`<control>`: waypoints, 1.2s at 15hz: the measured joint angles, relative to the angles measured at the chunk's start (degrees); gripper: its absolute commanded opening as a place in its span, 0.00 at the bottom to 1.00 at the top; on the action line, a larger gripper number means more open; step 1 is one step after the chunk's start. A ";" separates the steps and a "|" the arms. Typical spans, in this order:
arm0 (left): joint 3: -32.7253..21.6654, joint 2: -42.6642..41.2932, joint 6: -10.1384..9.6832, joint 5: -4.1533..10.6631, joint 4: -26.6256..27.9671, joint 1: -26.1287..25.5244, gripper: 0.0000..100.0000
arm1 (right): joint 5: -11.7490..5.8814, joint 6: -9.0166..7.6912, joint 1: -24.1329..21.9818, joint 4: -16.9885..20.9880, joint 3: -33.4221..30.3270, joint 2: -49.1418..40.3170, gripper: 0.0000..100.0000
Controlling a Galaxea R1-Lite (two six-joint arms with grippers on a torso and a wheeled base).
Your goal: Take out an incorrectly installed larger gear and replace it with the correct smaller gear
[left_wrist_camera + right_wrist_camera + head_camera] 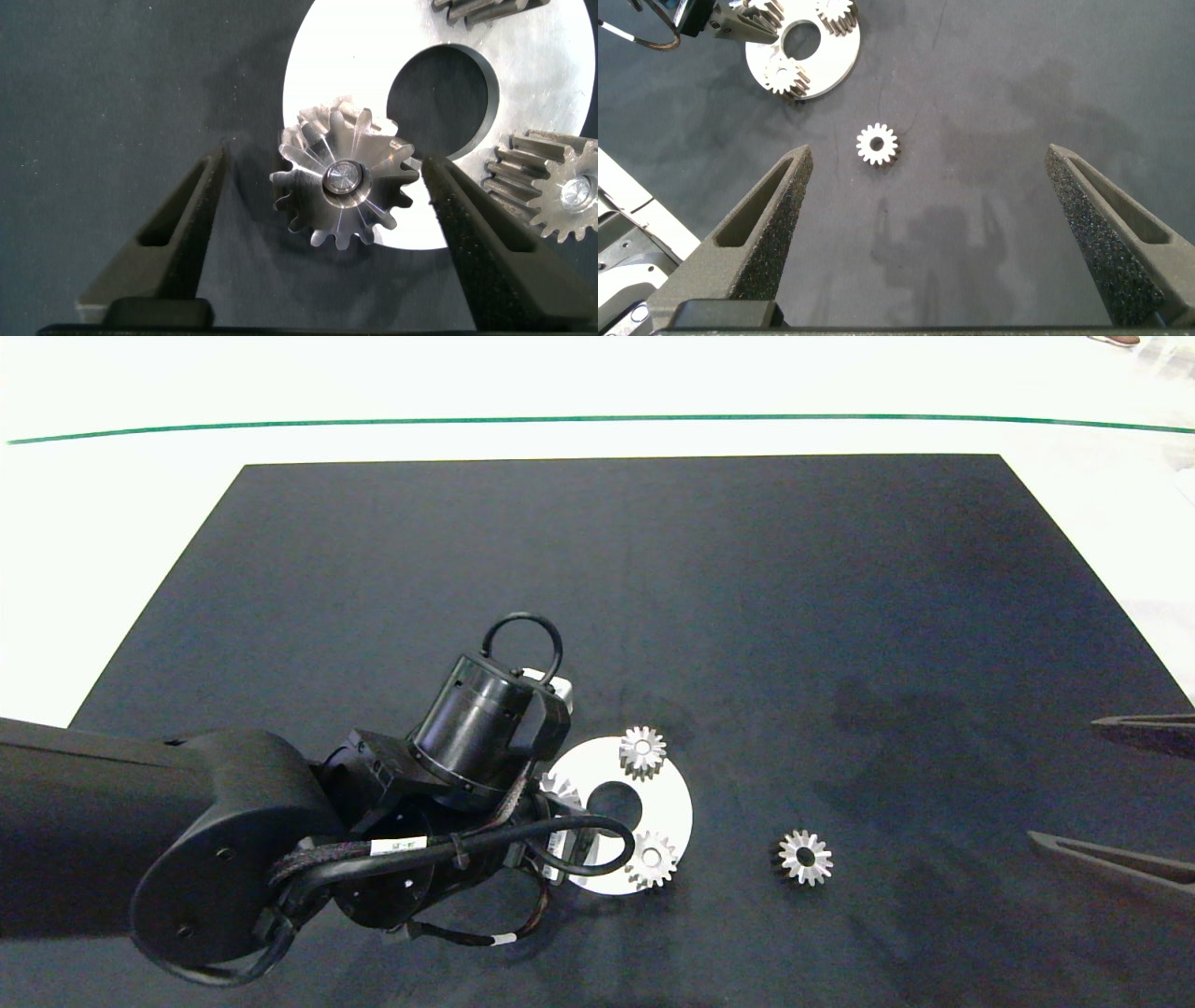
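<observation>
The larger gear (344, 177), silver with a peg through its centre, sits on the white round plate (355, 47) at its edge. My left gripper (325, 163) hangs over it, open, one finger on each side and a gap to the teeth. In the head view the left wrist hides most of this gear (560, 791). The smaller gear (805, 857) lies loose on the black mat to the right of the plate (674, 803), and it also shows in the right wrist view (876, 145). My right gripper (929, 154) stays open at the table's right edge (1064, 780), well short of that gear.
Two more silver gears sit on pegs on the plate, one at its far side (642, 750) and one at its near side (651, 861). The plate has a large round hole (616, 807) in its middle. Bare black mat (653, 569) stretches beyond the plate.
</observation>
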 measured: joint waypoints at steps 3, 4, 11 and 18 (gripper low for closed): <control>-0.09 0.00 0.85 0.06 -0.05 0.11 0.72 | -0.02 -0.02 0.00 -0.02 0.00 0.00 1.00; -0.11 0.00 0.89 0.09 -0.16 0.15 0.71 | 0.00 -0.02 0.00 0.00 0.00 0.00 1.00; -0.04 0.00 0.99 0.09 -0.20 0.12 0.57 | -0.02 -0.02 -0.02 -0.02 0.04 0.28 1.00; -0.26 0.07 1.05 0.09 -0.27 0.09 0.42 | 0.00 -0.07 0.41 -0.02 0.13 0.46 1.00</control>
